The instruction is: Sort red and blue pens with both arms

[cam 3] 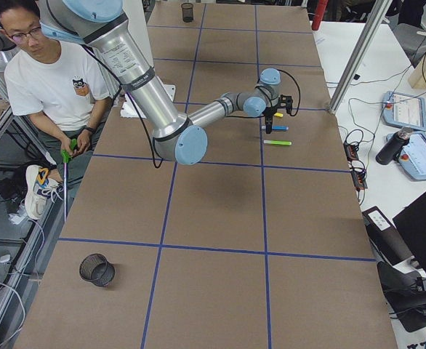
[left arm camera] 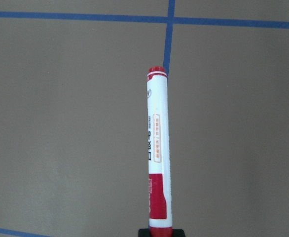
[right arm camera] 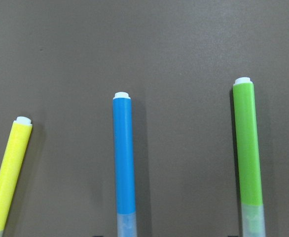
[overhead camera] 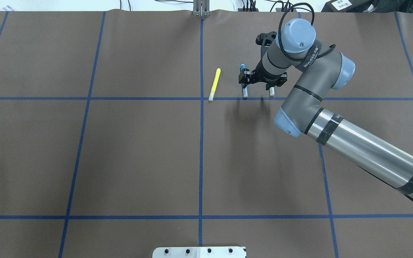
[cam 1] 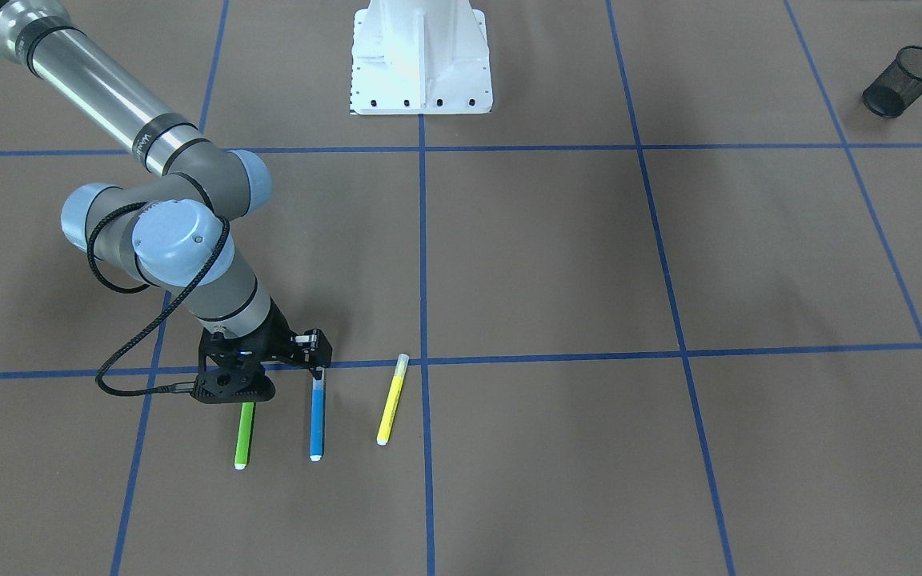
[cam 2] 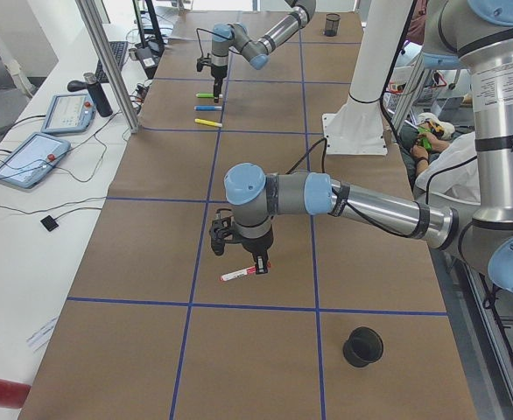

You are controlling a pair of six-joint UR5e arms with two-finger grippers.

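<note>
The red pen, a white-barrelled marker [left arm camera: 157,148] with a red cap, sticks straight out of my left gripper [cam 2: 258,265], which is shut on its cap end. It hangs level well above the brown table [cam 2: 265,219]. The blue pen, a blue highlighter [cam 1: 317,420], lies on the table between a green and a yellow one. My right gripper [overhead camera: 258,87] hovers open over its translucent cap end, one finger [cam 1: 318,358] right above the blue barrel. The right wrist view shows the blue highlighter [right arm camera: 124,158] near its centre.
A green highlighter [cam 1: 244,436] and a yellow highlighter [cam 1: 392,400] lie on either side of the blue one. A black mesh cup [cam 1: 903,82] stands far off at the table's left-arm end. The white robot base [cam 1: 421,64] sits mid-table. A person [cam 3: 49,80] sits beside it.
</note>
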